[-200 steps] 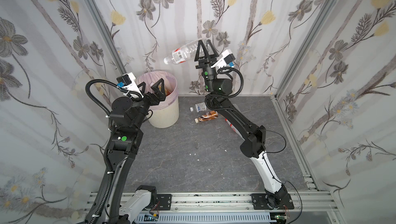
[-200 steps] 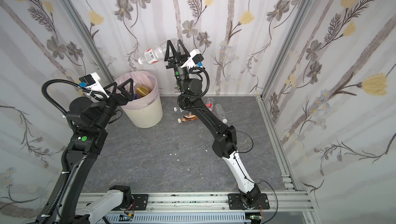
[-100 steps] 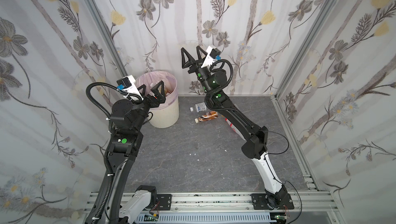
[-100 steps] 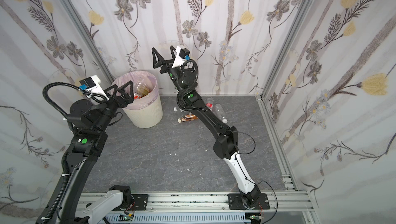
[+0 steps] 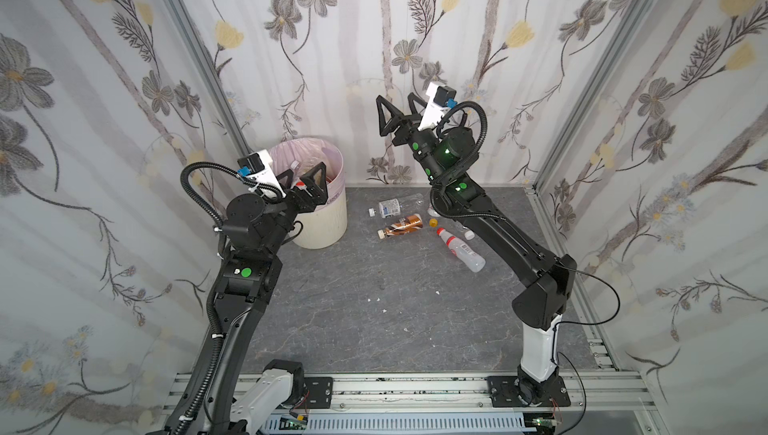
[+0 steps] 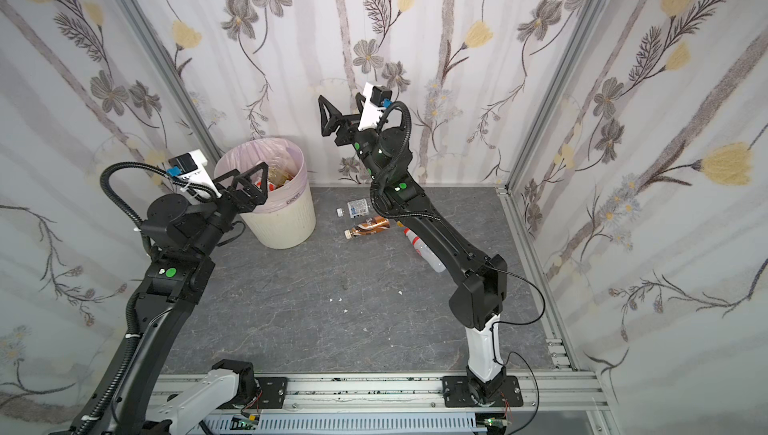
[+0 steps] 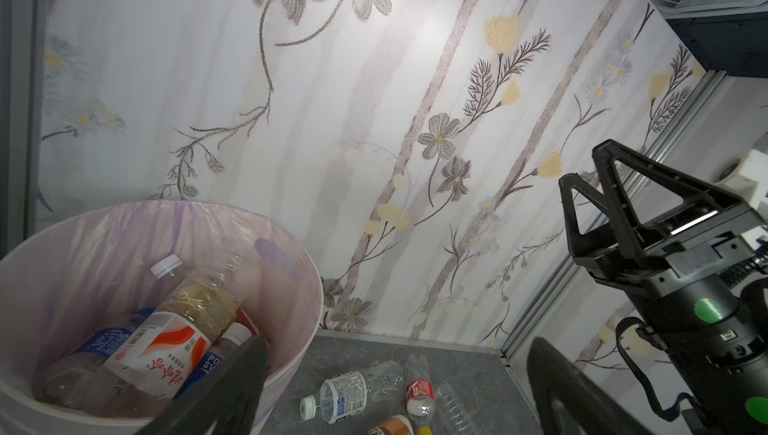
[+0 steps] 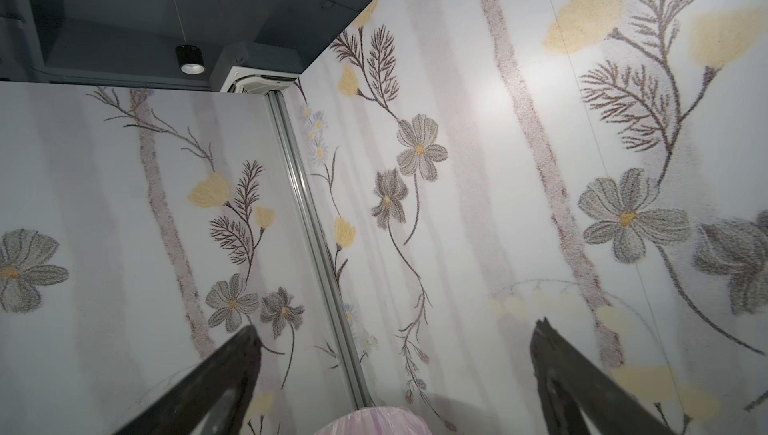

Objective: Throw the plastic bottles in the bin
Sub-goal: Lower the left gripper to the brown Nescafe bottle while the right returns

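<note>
Left gripper [image 5: 303, 174] is hanging over the near rim of the bin [image 5: 322, 225], jaws standing wide apart and gripping nothing; in the left wrist view the bin's mouth is off to the left. Right gripper [image 5: 395, 103] is pointing up in front of the back wall [image 5: 353, 17], right of the bin and well above it. Its jaws are likewise spread and empty. The right wrist view is showing only wallpaper between the fingers [image 8: 232, 362], with the bag [image 8: 374, 422] at the frame's edge. Bin is standing upright in the back left corner of the floor [image 5: 374, 308], pink bag folded over its rim. Several bottles [image 7: 104, 341] are lying inside it, a labelled bottle [image 7: 166, 341] in red and white resting on top. Others are lying on the floor right of the bin, beneath the right arm: a clear bottle [image 5: 394, 206] nearest the wall, a brown bottle [image 5: 401, 226] just in front of it, and a red-capped bottle [image 5: 462, 249] further right, apart from those two. More are showing partly behind the arm; exact count cannot be told.
</note>
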